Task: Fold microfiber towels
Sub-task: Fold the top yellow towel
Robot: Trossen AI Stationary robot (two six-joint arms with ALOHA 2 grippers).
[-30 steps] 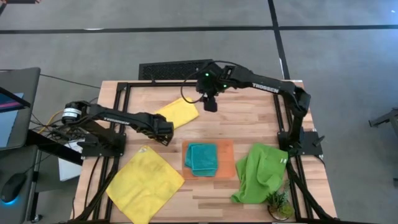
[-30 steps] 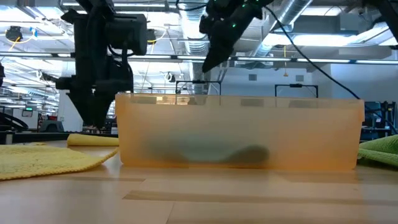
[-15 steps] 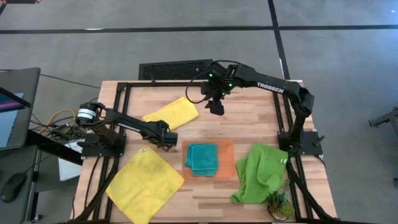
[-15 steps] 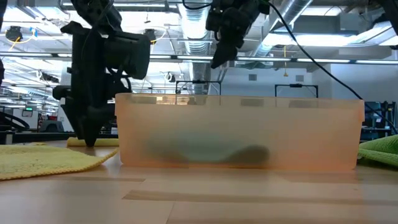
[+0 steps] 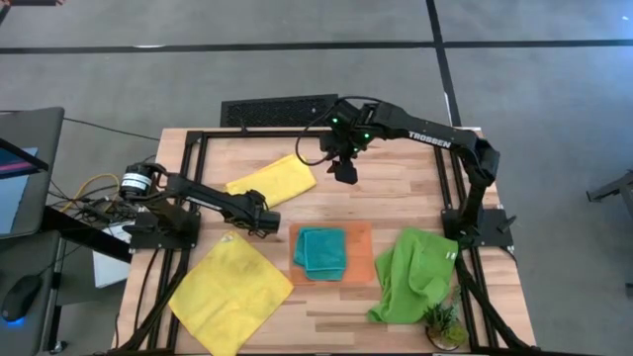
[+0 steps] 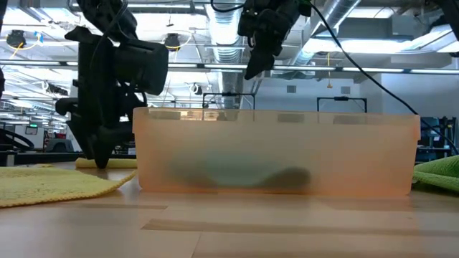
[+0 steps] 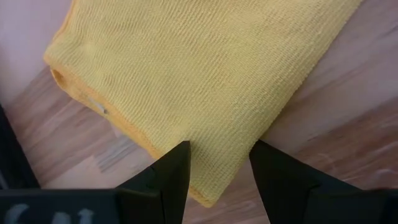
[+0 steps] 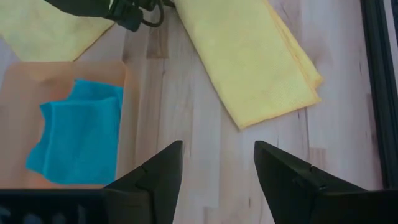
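Observation:
A spread yellow towel [image 5: 223, 289] lies flat at the near left. A folded yellow towel [image 5: 272, 180] lies behind it. A folded teal towel [image 5: 321, 251] rests on the orange tray [image 5: 362, 269]. A crumpled lime green towel [image 5: 415, 272] lies at the near right. My left gripper [image 5: 261, 224] is open and low at the folded yellow towel's left end; in the left wrist view its fingers straddle a yellow towel edge [image 7: 211, 186]. My right gripper [image 5: 344, 171] is open and empty, held high over the far middle of the table [image 6: 252, 68]. My left gripper points down with one finger [image 7: 171, 177] over the yellow cloth and the other [image 7: 277, 177] over the bare wood beside the edge. I cannot tell whether the fingertips touch the towel.
The orange tray fills the front of the low view [image 6: 276, 154]. A small potted plant [image 5: 443, 322] stands at the near right corner. A black frame [image 5: 194, 148] runs along the table's sides. Bare wood [image 5: 396, 193] lies between the folded yellow towel and the right arm's base.
My left gripper has gone toward the table's near edge and down, to the folded yellow towel's left end. My right gripper has shifted a little toward the table's right edge. The towels have stayed in place.

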